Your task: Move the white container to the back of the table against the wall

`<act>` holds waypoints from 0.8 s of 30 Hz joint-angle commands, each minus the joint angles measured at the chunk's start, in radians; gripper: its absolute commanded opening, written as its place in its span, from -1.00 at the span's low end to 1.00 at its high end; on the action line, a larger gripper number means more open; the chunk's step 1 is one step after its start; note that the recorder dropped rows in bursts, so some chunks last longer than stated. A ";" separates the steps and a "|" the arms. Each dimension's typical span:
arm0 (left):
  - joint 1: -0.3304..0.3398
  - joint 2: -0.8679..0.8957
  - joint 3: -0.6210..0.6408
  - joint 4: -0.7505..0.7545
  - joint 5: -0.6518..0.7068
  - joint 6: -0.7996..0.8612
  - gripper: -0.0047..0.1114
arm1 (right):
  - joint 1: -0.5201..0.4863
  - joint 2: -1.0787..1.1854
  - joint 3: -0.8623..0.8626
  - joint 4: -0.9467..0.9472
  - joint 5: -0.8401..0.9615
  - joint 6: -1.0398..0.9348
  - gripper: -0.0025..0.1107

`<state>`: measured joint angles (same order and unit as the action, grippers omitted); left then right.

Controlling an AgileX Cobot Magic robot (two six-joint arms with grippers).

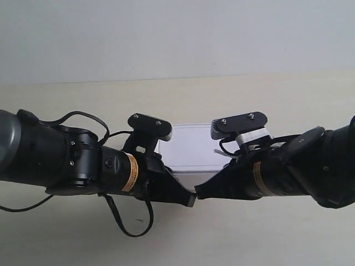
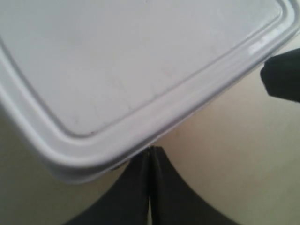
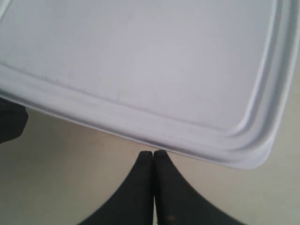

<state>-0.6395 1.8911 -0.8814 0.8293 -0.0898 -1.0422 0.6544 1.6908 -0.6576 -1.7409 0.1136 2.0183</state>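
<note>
The white container (image 1: 191, 148) sits on the table (image 1: 66, 97), some way in front of the wall (image 1: 166, 33). Both arms meet at its near side. My left gripper (image 2: 150, 151) is shut, its tips against the container (image 2: 140, 65) just under the lid's rim near a corner. It belongs to the arm at the exterior view's left (image 1: 187, 199). My right gripper (image 3: 153, 153) is also shut with nothing in it, its tips at the rim of the container (image 3: 140, 61). It shows in the exterior view (image 1: 201, 195) beside the left one.
A bare strip of tabletop lies between the container and the wall. A loose black cable (image 1: 130, 224) hangs from the left arm over the near table. Each wrist view catches the other gripper's dark tip (image 2: 282, 80) (image 3: 10, 123) at its edge.
</note>
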 commanded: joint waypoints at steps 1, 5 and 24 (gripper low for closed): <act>0.002 0.022 -0.032 -0.001 0.008 -0.004 -0.92 | 0.003 0.028 -0.041 -0.003 0.002 -0.024 -0.96; 0.002 0.022 -0.044 -0.001 0.018 -0.004 -0.92 | 0.003 0.068 -0.066 -0.003 0.037 -0.039 -0.96; 0.089 0.076 -0.096 0.023 0.005 -0.011 -0.92 | 0.001 0.123 -0.118 0.056 0.193 -0.164 -0.96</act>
<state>-0.5708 1.9486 -0.9727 0.8635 -0.0869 -1.0442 0.6544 1.8079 -0.7709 -1.7233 0.2689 1.9156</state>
